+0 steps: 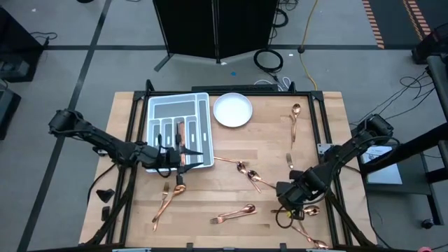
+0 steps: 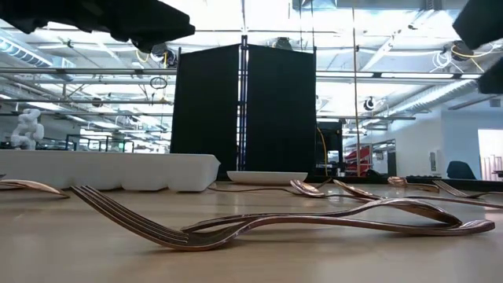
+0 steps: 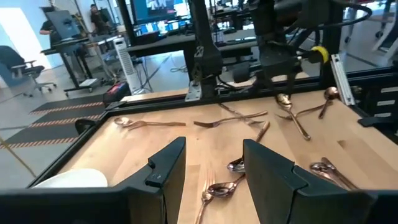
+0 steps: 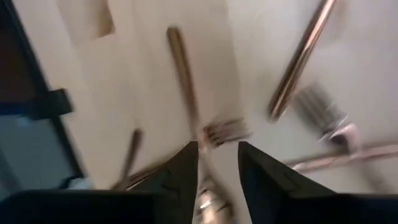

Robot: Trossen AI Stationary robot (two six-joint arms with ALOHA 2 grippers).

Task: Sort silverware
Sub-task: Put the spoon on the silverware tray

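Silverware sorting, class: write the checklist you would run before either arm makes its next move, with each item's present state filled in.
1. Left tool is over the grey tray's near edge: ok.
2. Left tool's fingers stand apart with nothing between them: ok.
3. Right tool sits low over the scattered pieces at the table's right front, a fork just ahead of its fingers: ok.
4. Right tool's fingers are parted; whether anything is held: cannot tell.
5. White plate is beside the tray, away from both arms: ok.
6. All silverware is in the tray: not ok; a spoon and others lie loose.
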